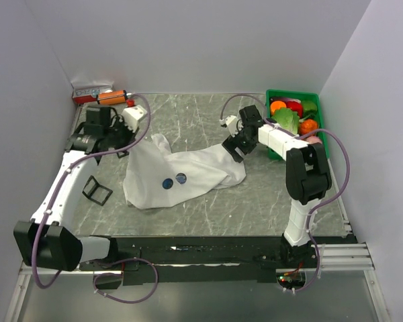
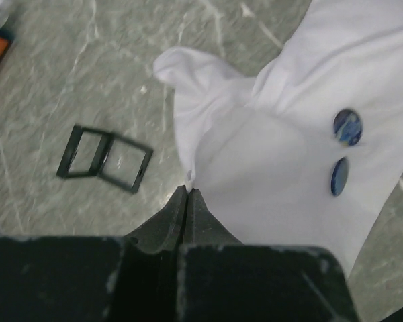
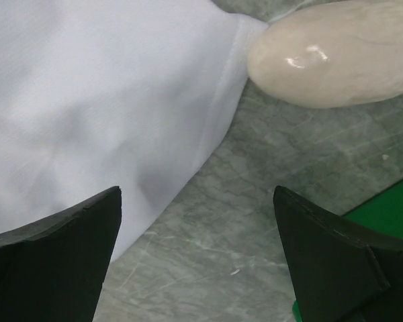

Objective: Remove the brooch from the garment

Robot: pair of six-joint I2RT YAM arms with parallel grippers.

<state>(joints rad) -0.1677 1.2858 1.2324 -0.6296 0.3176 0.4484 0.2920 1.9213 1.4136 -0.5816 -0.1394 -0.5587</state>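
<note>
While the large white cloth T-shirt [image 1: 208, 171] is anchored by its edge in the shut left fingers [image 2: 176, 218] and the right fingers [image 3: 60, 245] are spread open, the right end of the shirt seems due to be pinched next.

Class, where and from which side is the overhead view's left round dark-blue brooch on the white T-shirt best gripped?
Probably pinch the small round dark-blue brooch by its rim from above: it lies flat on the white cloth T-shirt; steer clear of the neighbouring disc.

Overhead view and 2 close wrist views share the garment [image 1: 205, 168].
</note>
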